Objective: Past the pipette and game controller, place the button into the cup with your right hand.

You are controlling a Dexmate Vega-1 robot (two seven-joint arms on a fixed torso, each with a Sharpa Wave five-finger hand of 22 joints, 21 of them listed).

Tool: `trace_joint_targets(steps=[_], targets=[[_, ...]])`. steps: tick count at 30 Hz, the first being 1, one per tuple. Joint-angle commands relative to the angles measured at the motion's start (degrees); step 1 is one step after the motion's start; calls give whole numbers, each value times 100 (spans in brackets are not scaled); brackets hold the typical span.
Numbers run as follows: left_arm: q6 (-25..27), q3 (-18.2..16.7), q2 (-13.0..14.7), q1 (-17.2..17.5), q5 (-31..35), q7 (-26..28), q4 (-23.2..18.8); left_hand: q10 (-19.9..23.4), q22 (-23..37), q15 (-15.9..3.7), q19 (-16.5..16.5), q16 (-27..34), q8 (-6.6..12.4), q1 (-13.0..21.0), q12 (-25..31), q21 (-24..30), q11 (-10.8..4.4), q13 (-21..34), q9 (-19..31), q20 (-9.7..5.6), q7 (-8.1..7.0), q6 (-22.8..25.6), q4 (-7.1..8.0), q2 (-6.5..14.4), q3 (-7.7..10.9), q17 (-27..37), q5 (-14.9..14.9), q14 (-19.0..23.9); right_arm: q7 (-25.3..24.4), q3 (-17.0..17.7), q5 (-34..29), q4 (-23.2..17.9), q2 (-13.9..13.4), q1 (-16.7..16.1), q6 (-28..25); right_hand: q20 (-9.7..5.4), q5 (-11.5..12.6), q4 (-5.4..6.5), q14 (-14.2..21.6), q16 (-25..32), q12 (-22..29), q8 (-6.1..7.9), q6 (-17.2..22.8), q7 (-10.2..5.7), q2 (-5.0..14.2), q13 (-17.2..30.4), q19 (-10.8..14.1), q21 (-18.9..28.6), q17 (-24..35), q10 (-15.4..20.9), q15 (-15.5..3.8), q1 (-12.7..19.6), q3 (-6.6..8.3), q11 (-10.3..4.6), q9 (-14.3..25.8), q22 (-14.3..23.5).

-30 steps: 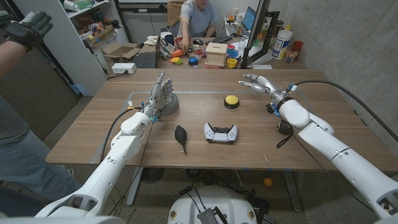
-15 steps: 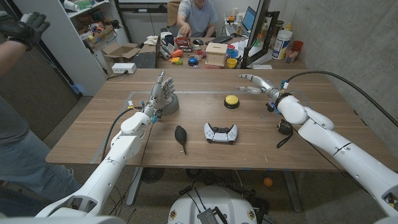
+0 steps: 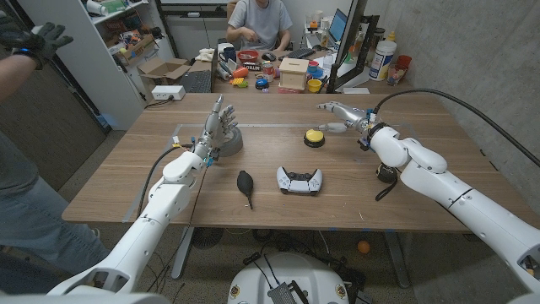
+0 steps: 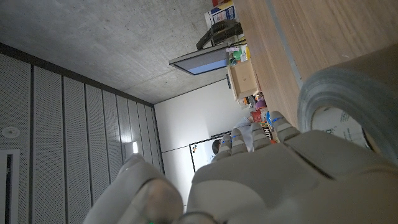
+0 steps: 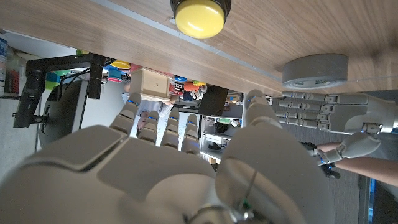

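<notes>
Nearest the robot, the pipette point(image 3: 245, 186) and the game controller point(image 3: 299, 179) lie side by side on the tabltop, both on the near side of the button point(image 3: 314, 136) and untouched. The yellow button sits on the tabletop point(image 3: 405, 211) just beyond the controller, and the right hand point(image 3: 342, 116) hovers close beside it, fingers point(image 3: 327, 107) spread and holding nothing. The job now, I'd say, is to drop the palm squarely over the button and close around its dark base rather than its slick dome. Across from the button stands the grey cup point(image 3: 229, 140), and there's the snag: the left hand point(image 3: 218, 128) stands right against it, fingers straight and spread apart, empty, crowding the rim. Beyond the button, a person point(image 3: 257, 19) sits at a cluttered desk point(image 3: 278, 72).
</notes>
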Motion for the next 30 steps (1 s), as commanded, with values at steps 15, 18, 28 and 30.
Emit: trace_joint_targets(steps=[15, 18, 28, 30], targets=[[-20, 21, 98, 140, 145, 178, -318, 40, 29, 45, 14, -5, 5, 115, 21, -57, -71, 22, 8, 110, -69, 59, -18, 21, -47, 24, 67, -14, 724, -458, -1046, 350, 469, 481, -234, 16, 13, 90, 326, 127, 64, 61, -24, -51, -23, 54, 940, 237, 21, -74, 81, 127, 12, 179, 36, 63], [-15, 16, 105, 161, 127, 171, -344, 46, 29, 33, 16, -7, 9, 129, 22, -64, -82, 23, 9, 104, -69, 72, -24, 28, -52, 24, 75, -16, 768, -510, -1108, 452, 522, 564, -187, 16, 6, 92, 376, 132, 80, 75, 1, -77, -19, 60, 1085, 272, 22, -63, 73, 149, 17, 192, 40, 64], [96, -42, 142, 277, 102, 300, -497, 81, 32, 81, 104, 16, 21, 174, 33, -52, -93, 25, 10, 126, -94, 120, -38, 57, -67, 26, 100, 55, 1130, -678, -1391, 733, 634, 851, -223, 27, -21, 88, 389, 93, 46, 44, -133, -44, -7, 85, 1517, 358, 30, -264, 56, 239, 41, 371, 60, 53], [110, -47, 147, 290, 95, 310, -511, 85, 32, 86, 122, 17, 24, 184, 34, -51, -93, 26, 11, 133, -91, 131, -42, 63, -71, 27, 105, 63, 1169, -708, -1462, 777, 653, 887, -239, 28, -23, 86, 386, 90, 43, 35, -167, -39, 1, 87, 1547, 360, 32, -288, 53, 256, 49, 375, 62, 51]])
